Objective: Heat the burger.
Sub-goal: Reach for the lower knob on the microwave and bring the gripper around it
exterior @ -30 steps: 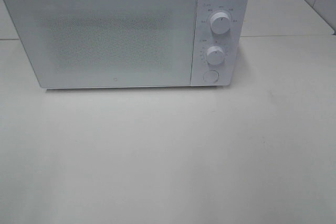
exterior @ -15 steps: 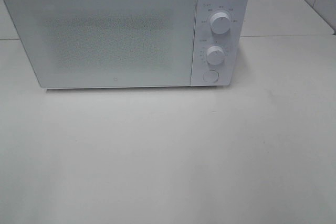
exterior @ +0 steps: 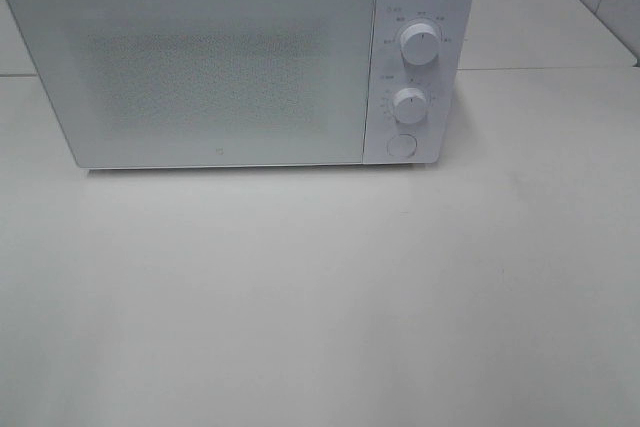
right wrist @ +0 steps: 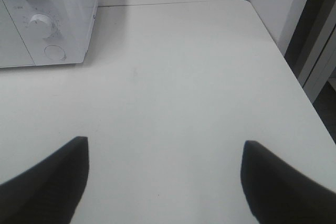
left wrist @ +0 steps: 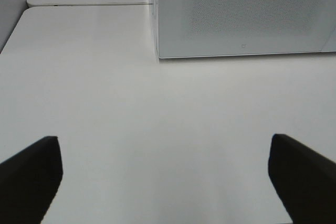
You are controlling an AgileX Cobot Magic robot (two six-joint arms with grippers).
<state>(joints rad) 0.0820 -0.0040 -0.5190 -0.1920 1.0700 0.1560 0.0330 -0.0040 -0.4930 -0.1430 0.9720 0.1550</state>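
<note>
At the back of the white surface (exterior: 320, 297), the high camera shows a white microwave (exterior: 200, 67) with its door shut and two knobs (exterior: 418, 44) on its right panel. The left wrist view shows the left fingers (left wrist: 31, 177) spread wide, holding nothing, facing the door. The right wrist view shows the right fingers (right wrist: 47, 177) apart, holding nothing, near the knob side. I cannot tell where the burger is.
</note>
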